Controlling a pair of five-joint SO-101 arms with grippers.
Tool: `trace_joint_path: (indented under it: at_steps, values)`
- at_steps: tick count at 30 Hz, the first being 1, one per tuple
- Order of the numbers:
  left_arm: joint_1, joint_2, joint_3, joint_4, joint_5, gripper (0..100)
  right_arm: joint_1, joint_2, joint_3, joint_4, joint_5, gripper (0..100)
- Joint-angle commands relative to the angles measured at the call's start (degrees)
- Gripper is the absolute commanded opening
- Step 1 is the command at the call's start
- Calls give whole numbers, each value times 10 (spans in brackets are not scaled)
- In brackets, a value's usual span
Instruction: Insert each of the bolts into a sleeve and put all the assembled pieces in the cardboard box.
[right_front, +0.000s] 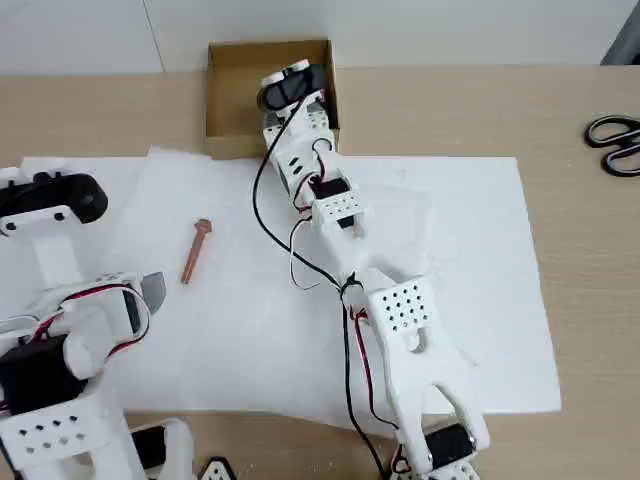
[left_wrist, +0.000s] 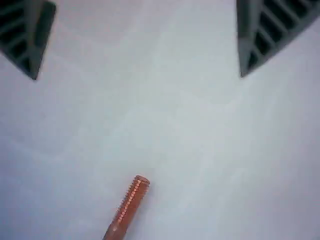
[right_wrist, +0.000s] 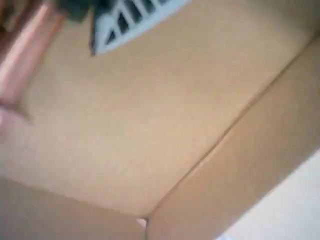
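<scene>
A copper bolt (right_front: 195, 252) lies flat on the sheet of white paper (right_front: 450, 300) that covers most of the table (right_front: 560, 100). It is in the left half, with its head pointing toward the far edge and its threaded end toward the edge where the arms are mounted. Nothing is touching it. The left gripper (left_wrist: 139, 74) hangs over the paper near the table's left edge with its jaws spread wide and nothing in them. Its two dark ribbed fingers (left_wrist: 260, 35) stand well apart. From its wrist camera the bolt's threaded tip (left_wrist: 127, 207) sits on bare paper apart from both fingers, not between them. The other arm stretches from the near edge across the paper to the cardboard box (right_front: 235, 95), which stands at the far edge, left of the middle. The right gripper (right_front: 290, 85) is over the box's right side, reaching down inside it. Its wrist camera looks at the brown floor and walls of the box (right_wrist: 150, 125), and a blurred copper-coloured piece (right_wrist: 20, 65) shows close to the gripper. I cannot tell whether those jaws are open or closed, or whether they grip that piece. A pair of black-handled scissors (right_front: 615, 145) lies on the bare table by the right edge.
</scene>
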Motion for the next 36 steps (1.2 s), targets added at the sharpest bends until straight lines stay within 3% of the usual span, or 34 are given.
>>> trace_joint_path:
  at_steps: [1, 7, 14, 20, 28, 36]
  values:
    - [-3, -7, -21, 2, -3, 243, 9, -15, -28, 6, 7, 235]
    - [-2, -7, -21, 2, -3, 243, 15, -51, -39, 12, 7, 201]
    - [-2, -7, -20, 2, -3, 243, 55, -160, -39, 129, 5, 158]
    - [-1, -7, -19, 1, -2, 243, 101, -291, -39, 378, 4, 158]
    - [-2, -7, -19, 0, 0, 243, 104, -410, -39, 713, 6, 159]
    - [-2, -7, -19, 0, 0, 243, 105, -425, -37, 917, 7, 159]
